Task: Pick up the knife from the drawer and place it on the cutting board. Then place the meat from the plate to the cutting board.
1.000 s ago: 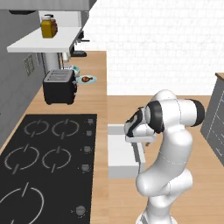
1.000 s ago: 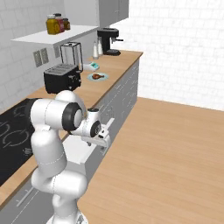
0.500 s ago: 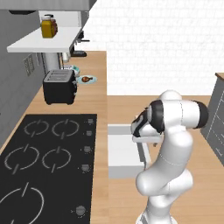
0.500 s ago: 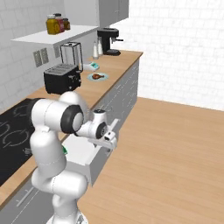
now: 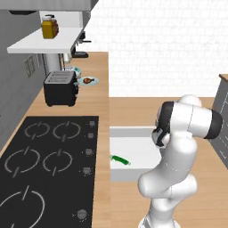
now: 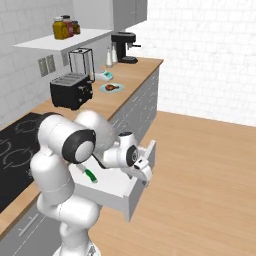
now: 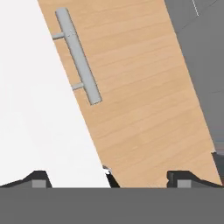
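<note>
Your gripper [image 7: 109, 177] hangs over the drawer's [image 5: 133, 153] front edge, its 2 fingertips [image 7: 39, 178] set wide apart with the front panel between them. In the hand view you've got the silver bar handle [image 7: 78, 55] ahead, wooden floor [image 7: 140, 87] beneath. The drawer stands pulled out, and the knife [image 5: 120, 160] lies flat inside near the counter side, green handle showing. Far down the counter [image 5: 99, 71], the meat [image 5: 88, 80] sits on the plate [image 6: 111, 88] beside the toaster [image 5: 60, 88].
</note>
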Tool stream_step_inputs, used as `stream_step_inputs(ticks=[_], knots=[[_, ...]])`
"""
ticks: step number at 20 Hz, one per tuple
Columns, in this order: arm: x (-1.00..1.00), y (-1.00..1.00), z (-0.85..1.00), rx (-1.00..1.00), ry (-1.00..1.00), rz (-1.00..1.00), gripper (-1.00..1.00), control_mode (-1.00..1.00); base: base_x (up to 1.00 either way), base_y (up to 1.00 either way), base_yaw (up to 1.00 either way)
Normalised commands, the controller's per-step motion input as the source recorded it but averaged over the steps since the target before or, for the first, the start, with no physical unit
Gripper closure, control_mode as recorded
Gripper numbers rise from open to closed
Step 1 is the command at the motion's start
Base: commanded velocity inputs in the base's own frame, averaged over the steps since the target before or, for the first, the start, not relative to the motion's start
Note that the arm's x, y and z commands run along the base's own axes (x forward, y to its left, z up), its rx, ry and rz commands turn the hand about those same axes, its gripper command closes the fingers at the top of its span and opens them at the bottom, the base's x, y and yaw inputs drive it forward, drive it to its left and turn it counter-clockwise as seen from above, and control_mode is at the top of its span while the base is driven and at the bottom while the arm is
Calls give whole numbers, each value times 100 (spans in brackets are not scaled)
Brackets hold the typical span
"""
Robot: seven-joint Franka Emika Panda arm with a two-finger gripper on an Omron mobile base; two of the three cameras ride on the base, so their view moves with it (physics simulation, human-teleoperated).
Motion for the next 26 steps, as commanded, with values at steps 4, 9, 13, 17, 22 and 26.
stream_step_inputs(ticks=[4, 9, 13, 17, 22, 26], knots=[[-58, -100, 1, -14, 3, -26, -100, -100, 0, 0, 0], [-36, -100, 22, -4, 9, -29, -100, -100, 0, 0, 0], [-7, -91, 98, 6, -2, -30, -100, -100, 0, 0, 0], [9, -22, 100, 4, -26, -19, -100, -100, 0, 0, 0], [0, 5, 100, 2, -25, 0, -100, -100, 0, 0, 0], [-4, 52, 96, 0, -6, 24, -100, -100, 0, 0, 0]])
